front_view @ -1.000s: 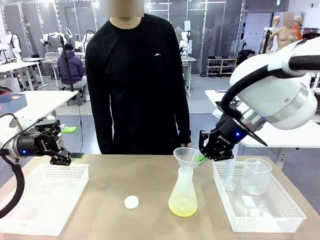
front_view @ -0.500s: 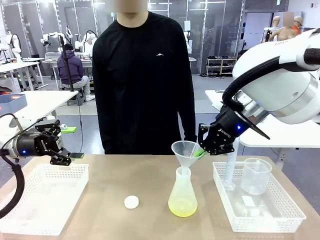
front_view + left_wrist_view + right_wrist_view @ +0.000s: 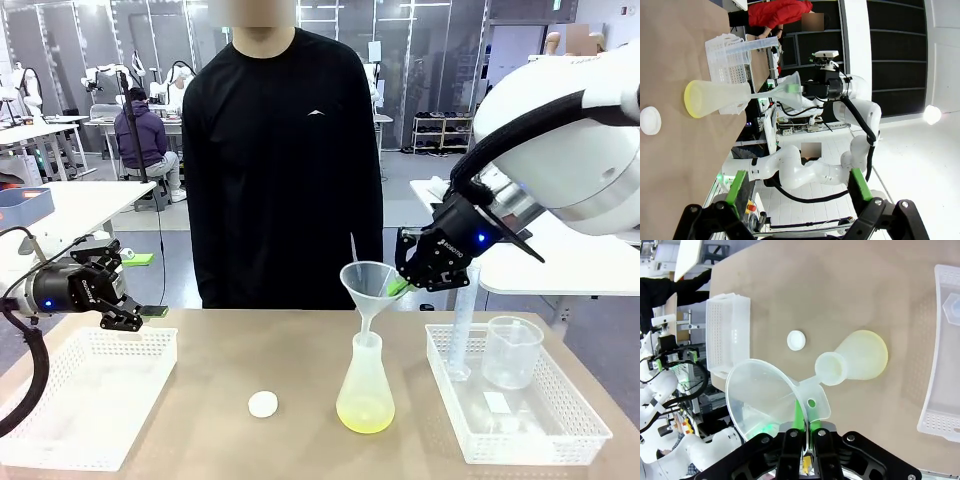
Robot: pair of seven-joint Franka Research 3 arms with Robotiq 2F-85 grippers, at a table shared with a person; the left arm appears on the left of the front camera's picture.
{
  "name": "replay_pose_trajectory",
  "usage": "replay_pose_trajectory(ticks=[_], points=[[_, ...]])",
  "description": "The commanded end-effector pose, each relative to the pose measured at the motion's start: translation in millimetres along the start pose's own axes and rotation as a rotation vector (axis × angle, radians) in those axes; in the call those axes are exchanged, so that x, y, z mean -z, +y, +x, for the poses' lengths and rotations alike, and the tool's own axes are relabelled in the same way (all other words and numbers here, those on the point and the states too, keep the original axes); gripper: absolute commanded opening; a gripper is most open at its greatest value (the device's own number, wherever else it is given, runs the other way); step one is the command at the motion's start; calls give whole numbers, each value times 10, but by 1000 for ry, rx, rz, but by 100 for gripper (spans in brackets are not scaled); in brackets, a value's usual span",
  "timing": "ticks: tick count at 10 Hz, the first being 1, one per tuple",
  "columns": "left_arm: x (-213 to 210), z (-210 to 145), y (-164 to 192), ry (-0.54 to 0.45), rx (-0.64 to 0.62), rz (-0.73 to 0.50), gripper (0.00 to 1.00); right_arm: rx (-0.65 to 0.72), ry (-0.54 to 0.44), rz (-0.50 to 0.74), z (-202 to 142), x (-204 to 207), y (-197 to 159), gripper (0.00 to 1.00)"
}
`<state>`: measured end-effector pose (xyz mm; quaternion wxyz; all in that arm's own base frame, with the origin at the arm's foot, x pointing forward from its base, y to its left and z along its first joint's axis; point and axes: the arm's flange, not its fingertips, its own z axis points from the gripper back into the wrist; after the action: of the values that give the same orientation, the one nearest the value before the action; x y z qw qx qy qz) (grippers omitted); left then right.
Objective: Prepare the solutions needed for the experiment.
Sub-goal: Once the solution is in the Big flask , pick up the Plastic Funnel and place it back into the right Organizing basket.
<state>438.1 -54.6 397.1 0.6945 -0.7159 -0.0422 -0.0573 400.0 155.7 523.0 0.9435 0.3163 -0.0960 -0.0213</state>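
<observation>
Solution [image 3: 365, 416]: a shallow pale yellow-green layer in the bottom of the translucent conical flask [image 3: 365, 375], which stands upright on the table [image 3: 300, 345]. It sits below my right gripper [image 3: 399, 288] and a little to its left, well apart from the fingertips. From my right wrist it lies ahead of the pads, past the flask's mouth.

Right gripper: fingers pressed together on the rim tab of the clear funnel [image 3: 368, 285], one green pad on each face. The cone hangs just beside my fingertips, above the flask. The stem points down to the flask's mouth; I cannot tell whether its tip is inside the neck.

Left gripper [image 3: 150, 312]: fingers spread wide with nothing between them, over the far edge of the left basket [image 3: 90, 390]. The solution is well apart from it, across the table.

A white cap [image 3: 263, 403] lies between the left basket and the flask. The right basket [image 3: 560, 435], just beside the flask, holds a beaker [image 3: 512, 352] and a graduated cylinder [image 3: 462, 335], both upright. A person [image 3: 285, 160] stands at the far edge.
</observation>
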Motion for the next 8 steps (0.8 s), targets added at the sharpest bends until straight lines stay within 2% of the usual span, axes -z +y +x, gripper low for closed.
replay_pose_trajectory(ticks=[1,5,8], points=[[2,-9,-9,1,10,-3,100,-25,-36,-6,-73,-56,20,0],[2,-9,-9,1,10,-3,100,-53,-101,-38,-209,-324,110,0],[2,-9,-9,1,10,-3,100,-48,-105,-50,-190,-626,-26,0]])
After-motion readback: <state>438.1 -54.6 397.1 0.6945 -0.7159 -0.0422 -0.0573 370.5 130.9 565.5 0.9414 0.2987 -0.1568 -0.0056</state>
